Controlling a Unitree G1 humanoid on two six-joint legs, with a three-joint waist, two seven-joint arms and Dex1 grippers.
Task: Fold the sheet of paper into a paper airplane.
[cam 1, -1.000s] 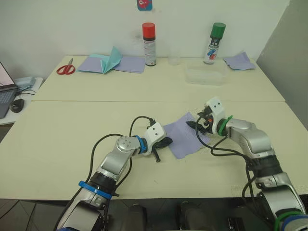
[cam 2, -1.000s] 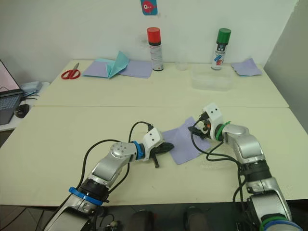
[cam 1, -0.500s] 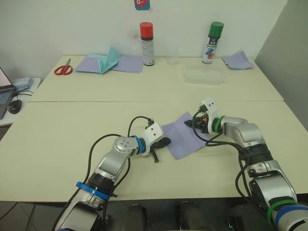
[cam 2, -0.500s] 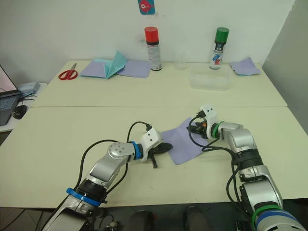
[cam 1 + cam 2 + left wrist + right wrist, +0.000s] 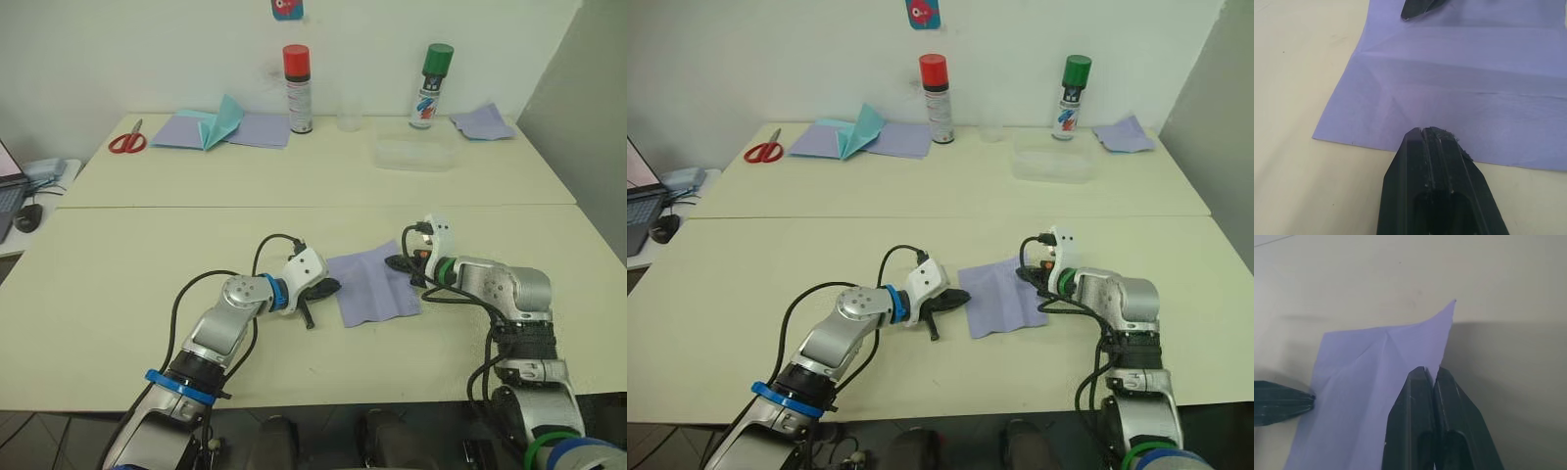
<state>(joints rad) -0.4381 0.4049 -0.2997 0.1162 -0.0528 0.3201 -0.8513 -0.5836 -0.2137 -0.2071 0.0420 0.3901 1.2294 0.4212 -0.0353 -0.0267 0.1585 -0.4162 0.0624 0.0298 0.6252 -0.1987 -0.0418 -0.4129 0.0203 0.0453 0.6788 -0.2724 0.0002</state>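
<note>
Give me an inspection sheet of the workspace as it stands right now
Surface: cream table, two tops butted together.
Job's things: sheet of paper, lavender, creased, lying mostly flat, one corner lifted.
Clutter: scissors, teal paper plane on lavender sheets, red-capped can, green-capped can, clear tray, lavender scrap.
Grippers: left gripper shut at the sheet's edge; right gripper shut on the sheet's opposite edge.
Cables: black leads looping at both wrists.
Surroundings: white wall; laptop, mouse on side desk.
</note>
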